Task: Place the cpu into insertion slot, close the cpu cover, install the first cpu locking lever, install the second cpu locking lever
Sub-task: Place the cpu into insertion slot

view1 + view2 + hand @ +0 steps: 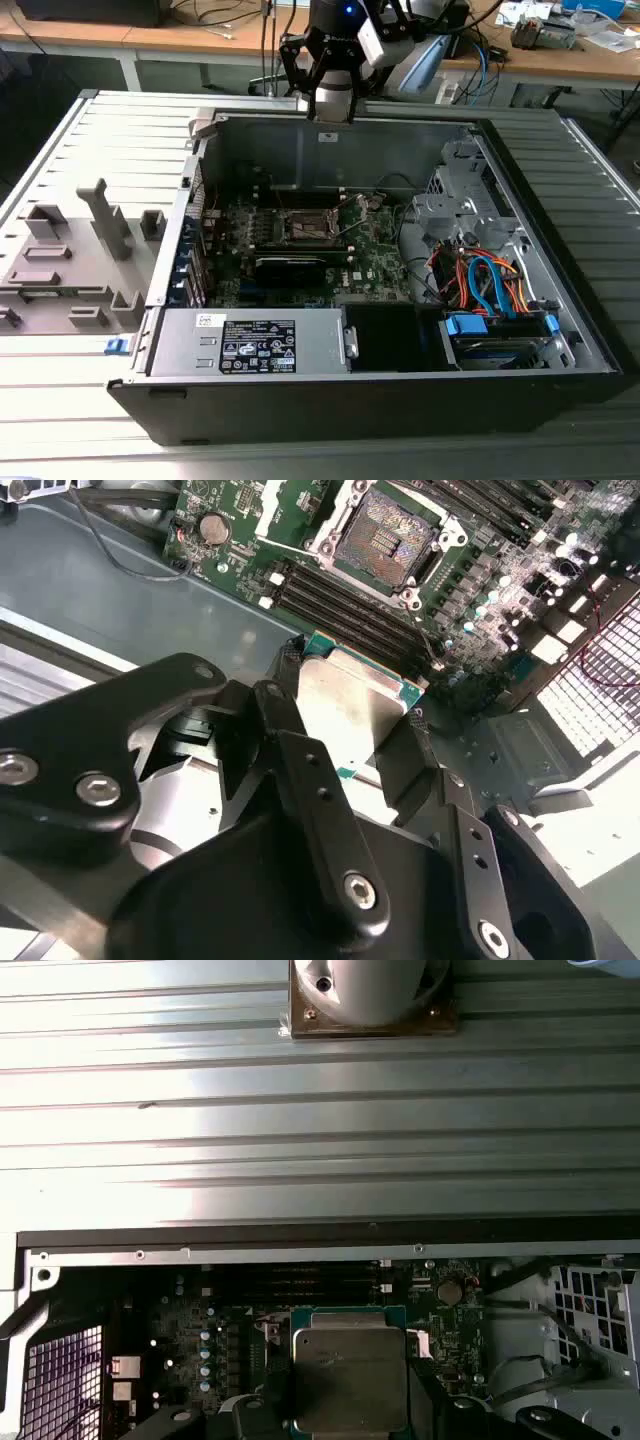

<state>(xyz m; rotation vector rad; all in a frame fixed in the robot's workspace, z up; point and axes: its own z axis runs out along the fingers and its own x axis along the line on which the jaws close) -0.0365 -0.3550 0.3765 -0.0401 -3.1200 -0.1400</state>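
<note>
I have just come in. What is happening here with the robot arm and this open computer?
The arm's gripper is shut on the cpu, gripping it by its edges and holding it in the air over the open computer case. The insertion slot on the green circuit board is uncovered and empty, and it is apart from the chip. So the cpu is not yet placed.

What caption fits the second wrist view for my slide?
Gripper grips the cpu, clear of the green board with its empty insertion slot.
</note>
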